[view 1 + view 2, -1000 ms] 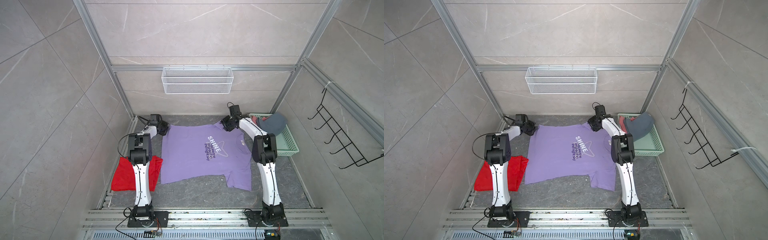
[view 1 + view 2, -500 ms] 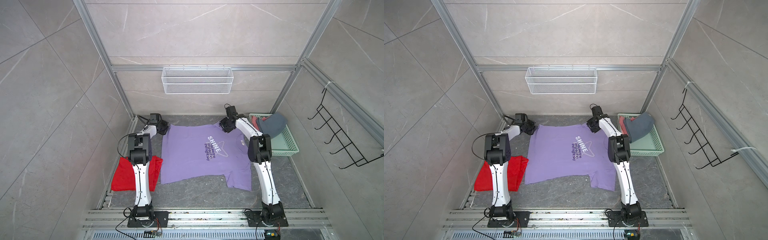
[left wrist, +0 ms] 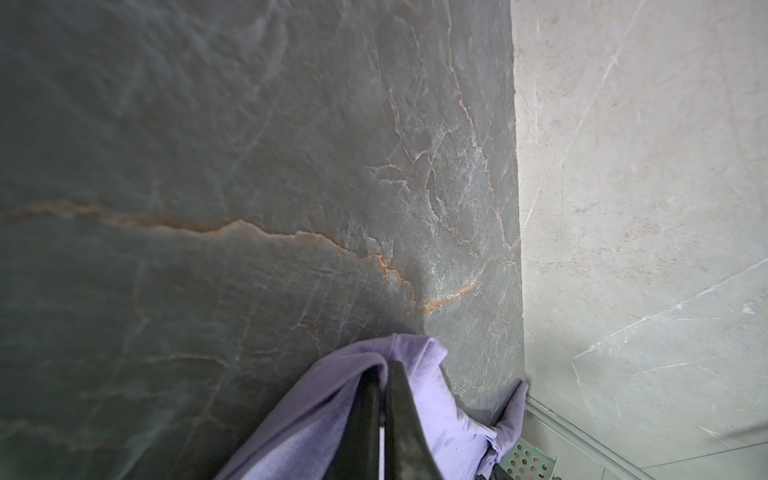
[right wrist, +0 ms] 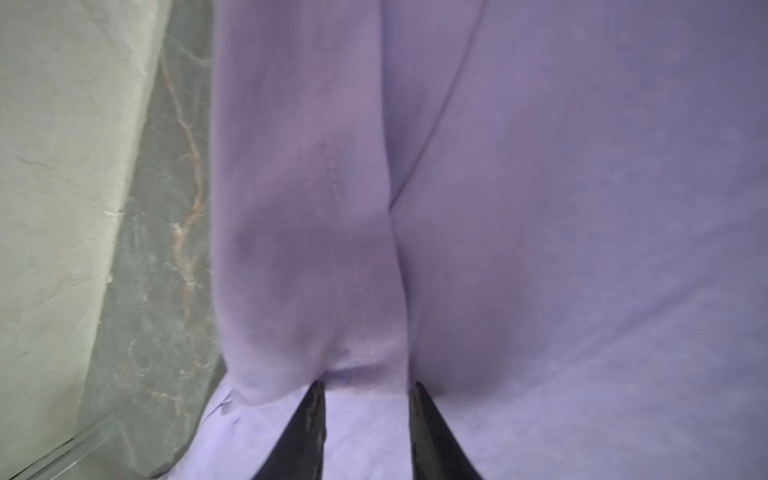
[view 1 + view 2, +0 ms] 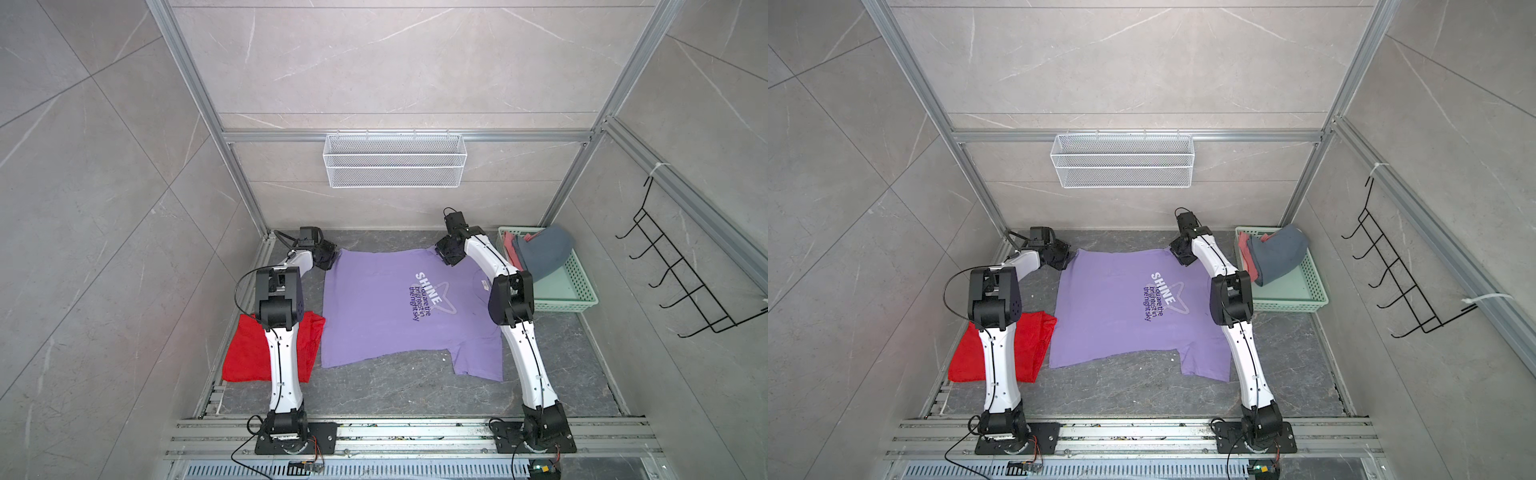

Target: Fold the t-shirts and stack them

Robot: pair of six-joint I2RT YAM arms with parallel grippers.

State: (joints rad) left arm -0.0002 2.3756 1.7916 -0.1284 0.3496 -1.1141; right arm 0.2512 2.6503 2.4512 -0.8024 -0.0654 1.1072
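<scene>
The lilac SHINE t-shirt [image 5: 374, 316] [image 5: 1108, 316] lies spread flat on the grey floor, print up. My left gripper [image 5: 332, 257] [image 5: 1068, 257] [image 3: 384, 368] is shut on its far left corner, with cloth [image 3: 299, 415] draped over both fingers. At the shirt's far right edge, near the sleeve, my right gripper [image 5: 442, 253] [image 5: 1177, 253] [image 4: 365, 384] rests low on the cloth [image 4: 582, 208]. Its jaws stand apart with a raised fold at the tips. A red t-shirt [image 5: 249, 357] [image 5: 967, 361] lies at the left, partly behind the left arm.
A mint-green basket [image 5: 577, 295] [image 5: 1312, 299] at the far right holds a slate-blue t-shirt [image 5: 544, 253] and a pink one [image 5: 509, 245]. A white wire basket [image 5: 395, 160] hangs on the back wall, and a black hook rack [image 5: 685, 286] on the right wall. The back wall is close behind both grippers.
The right arm has lowered to the shirt's far edge and its jaws have narrowed. The left arm has not moved.
</scene>
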